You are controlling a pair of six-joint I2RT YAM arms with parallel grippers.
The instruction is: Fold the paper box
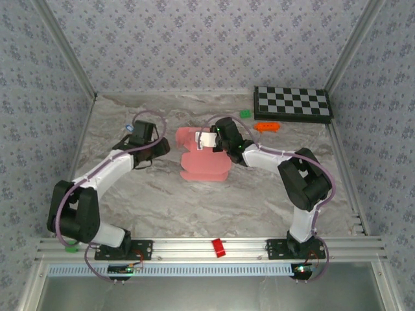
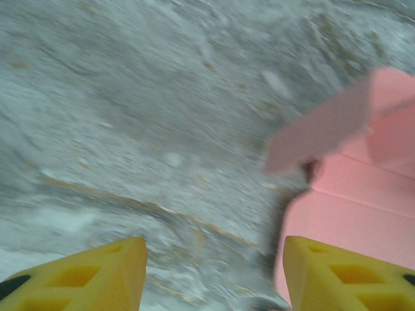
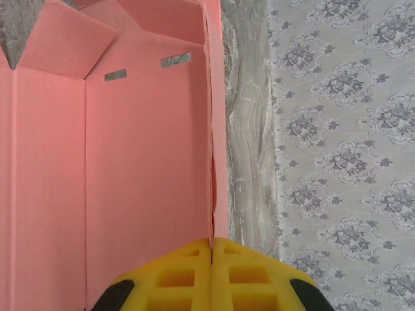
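The paper box, a plain pink piece of thin card that is partly folded, lies open near the middle of the grey marble-patterned table. In the right wrist view I see its inside, with two small slots cut in the far panel and its side walls standing up. The right gripper is at the far right part of the box. Its yellow fingers are pressed together on the top edge of one thin standing wall. From above, this wrist covers that corner of the box.

The left gripper is just beside the left edge of the box. In its own view, which is blurred, the jaws of this gripper stand apart with bare table between them. The pink card is on the right, with one flap raised.

Farther back on the right there are a small green block, an orange toy and a black-and-white checkerboard, all well apart from the box. A small red block lies on the aluminium rail between the arm bases.
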